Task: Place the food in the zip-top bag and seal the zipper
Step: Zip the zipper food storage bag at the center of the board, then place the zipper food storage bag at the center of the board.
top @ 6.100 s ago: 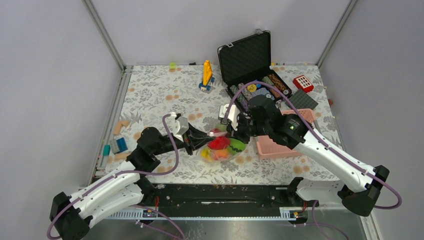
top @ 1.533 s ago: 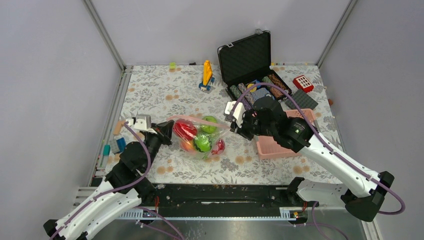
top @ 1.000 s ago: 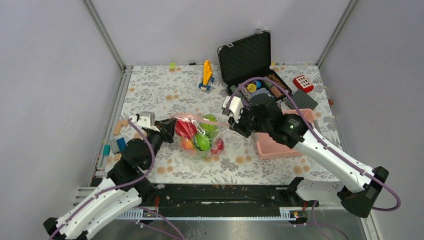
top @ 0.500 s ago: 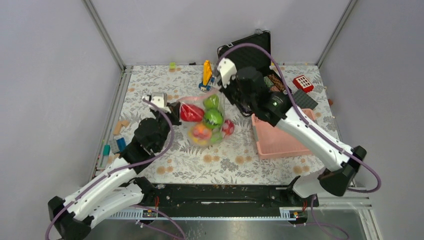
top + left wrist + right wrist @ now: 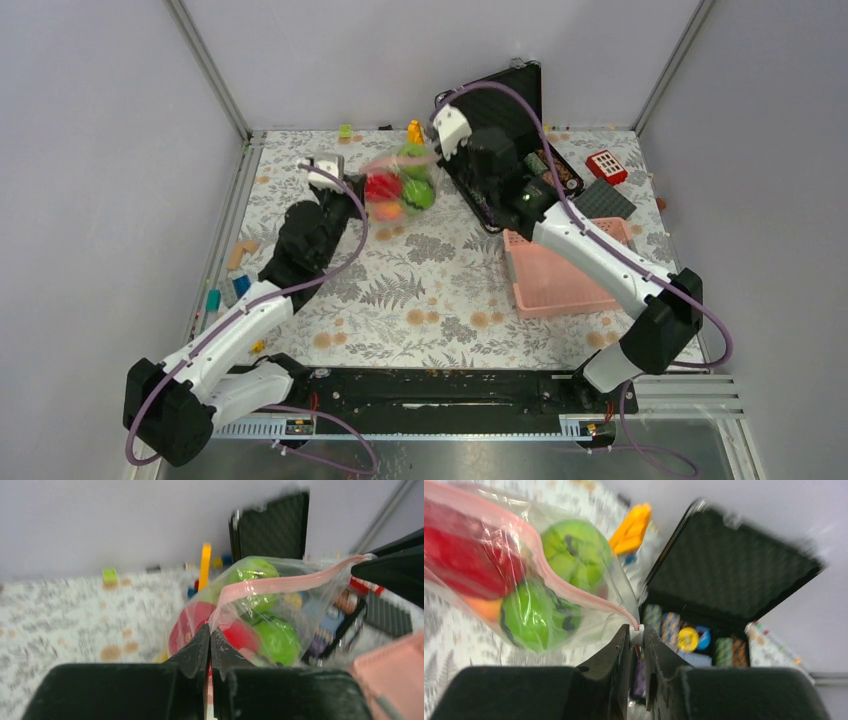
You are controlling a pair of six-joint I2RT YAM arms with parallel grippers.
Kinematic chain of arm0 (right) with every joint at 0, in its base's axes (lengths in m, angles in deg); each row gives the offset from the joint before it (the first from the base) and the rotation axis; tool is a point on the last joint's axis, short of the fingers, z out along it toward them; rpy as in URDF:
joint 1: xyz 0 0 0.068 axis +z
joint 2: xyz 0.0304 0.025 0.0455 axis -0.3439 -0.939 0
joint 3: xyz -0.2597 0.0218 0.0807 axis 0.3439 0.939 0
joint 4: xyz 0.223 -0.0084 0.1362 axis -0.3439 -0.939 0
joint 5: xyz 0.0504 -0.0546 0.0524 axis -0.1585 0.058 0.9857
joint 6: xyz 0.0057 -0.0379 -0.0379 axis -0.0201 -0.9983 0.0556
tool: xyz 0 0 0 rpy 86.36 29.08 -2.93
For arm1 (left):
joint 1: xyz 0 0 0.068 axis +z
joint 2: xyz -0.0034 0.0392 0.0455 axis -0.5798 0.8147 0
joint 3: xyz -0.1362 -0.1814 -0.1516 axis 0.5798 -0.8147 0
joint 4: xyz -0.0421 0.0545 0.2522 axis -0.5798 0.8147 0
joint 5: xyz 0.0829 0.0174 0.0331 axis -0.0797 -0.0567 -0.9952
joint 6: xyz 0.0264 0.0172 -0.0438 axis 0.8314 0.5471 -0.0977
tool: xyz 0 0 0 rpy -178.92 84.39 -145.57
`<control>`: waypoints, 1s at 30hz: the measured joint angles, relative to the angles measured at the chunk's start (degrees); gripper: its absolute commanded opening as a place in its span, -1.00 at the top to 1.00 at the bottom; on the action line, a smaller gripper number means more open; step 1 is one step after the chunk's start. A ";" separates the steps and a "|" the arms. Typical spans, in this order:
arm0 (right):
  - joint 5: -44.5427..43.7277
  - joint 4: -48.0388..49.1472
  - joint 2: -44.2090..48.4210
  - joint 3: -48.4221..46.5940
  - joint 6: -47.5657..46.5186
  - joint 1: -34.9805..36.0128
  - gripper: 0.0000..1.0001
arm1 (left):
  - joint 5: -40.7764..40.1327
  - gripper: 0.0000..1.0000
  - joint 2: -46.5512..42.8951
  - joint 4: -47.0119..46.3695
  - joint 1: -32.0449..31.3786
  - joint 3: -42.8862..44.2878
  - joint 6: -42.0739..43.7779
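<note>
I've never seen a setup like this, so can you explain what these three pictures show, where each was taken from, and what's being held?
Two robot arms are bolted to a table's near edge. The wide picture looks down from above and behind them; the other two come from a camera on each wrist. The left fingers and right fingers each pinch one end of the pink zipper along a clear zip-top bag, which hangs between them holding red and green toy food. On the flowered table lie a pink basket and an open black case of poker chips.
</note>
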 measured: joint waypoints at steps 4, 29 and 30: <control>3.32 2.58 1.60 13.99 1.18 0.00 0.90 | 2.93 0.52 -3.19 -2.49 0.02 -12.87 -2.05; 36.87 3.61 22.95 49.83 17.70 8.44 0.08 | 8.02 -0.98 -38.23 33.88 -0.02 -18.91 -32.02; 36.87 3.52 22.71 50.25 17.68 9.25 0.01 | 7.10 -0.98 -37.75 35.23 -0.02 -18.38 -32.59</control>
